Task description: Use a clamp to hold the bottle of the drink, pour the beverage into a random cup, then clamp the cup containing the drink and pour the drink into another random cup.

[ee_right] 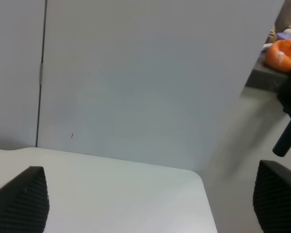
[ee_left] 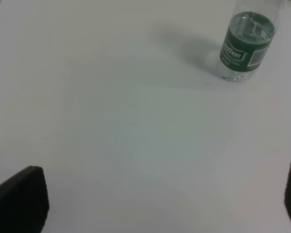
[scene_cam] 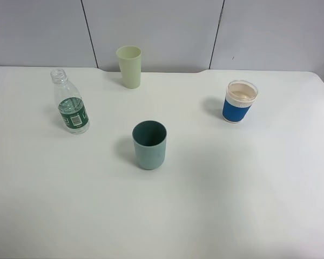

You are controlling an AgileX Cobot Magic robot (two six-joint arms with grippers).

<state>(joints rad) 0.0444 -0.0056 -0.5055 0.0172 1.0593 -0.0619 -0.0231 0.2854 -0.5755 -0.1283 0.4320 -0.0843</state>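
Note:
The capless clear bottle (scene_cam: pixel 71 105) with a green label stands upright at the table's left; the level of the beverage in it is hard to tell. The teal cup (scene_cam: pixel 149 144) stands in the middle, its inside dark. At the right stands the white cup with a blue sleeve (scene_cam: pixel 240 101). Neither arm shows in the high view. My left gripper (ee_left: pixel 160 199) is open above bare table, with the bottle (ee_left: pixel 245 46) well ahead of it. Nothing lies between the spread fingers of my right gripper (ee_right: pixel 150 196), which is open and faces the wall over a table corner.
A pale yellow-green cup (scene_cam: pixel 129 66) stands at the back near the wall panels. The white table (scene_cam: pixel 248 205) has a rounded corner (ee_right: pixel 194 174) by the right gripper. Beyond that corner an orange object (ee_right: pixel 281 53) lies on a dark shelf.

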